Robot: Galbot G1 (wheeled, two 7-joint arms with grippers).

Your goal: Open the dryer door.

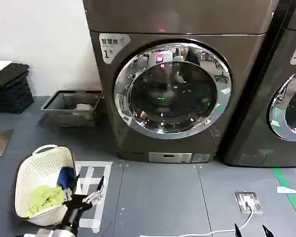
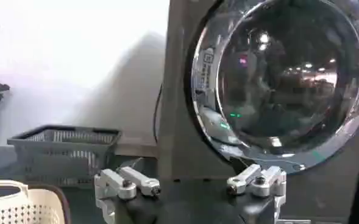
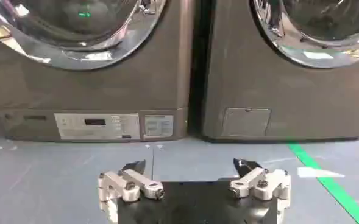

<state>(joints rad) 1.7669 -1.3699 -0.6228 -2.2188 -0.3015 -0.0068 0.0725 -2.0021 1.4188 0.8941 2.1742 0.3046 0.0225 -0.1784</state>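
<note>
Nothing of the opening is done yet, as far as these views show: the large round dryer door, with its wide shiny chrome rim and dark domed glass, sits flush in the front of the bronze-brown front-loading machine, with no gap visible along its rim. It faces the robot from the middle of the head view, just beside a darker grey machine with a similar chrome-rimmed door (that one is not the target).

Both arms are low and well apart from the door. The left gripper hangs near the floor beside a cream perforated laundry basket holding green and blue cloth; its wrist view shows the fingers spread wide with nothing between them, pointed up toward the door's lower rim. The right gripper sits at the lower right of the head view above the grey floor, its jaws likewise spread and empty, facing the base panels of the two machines.

By my judgement the whole task remains: reach the door's edge or handle, take hold, and swing it outward. I cannot tell where the handle or latch lies.
</note>
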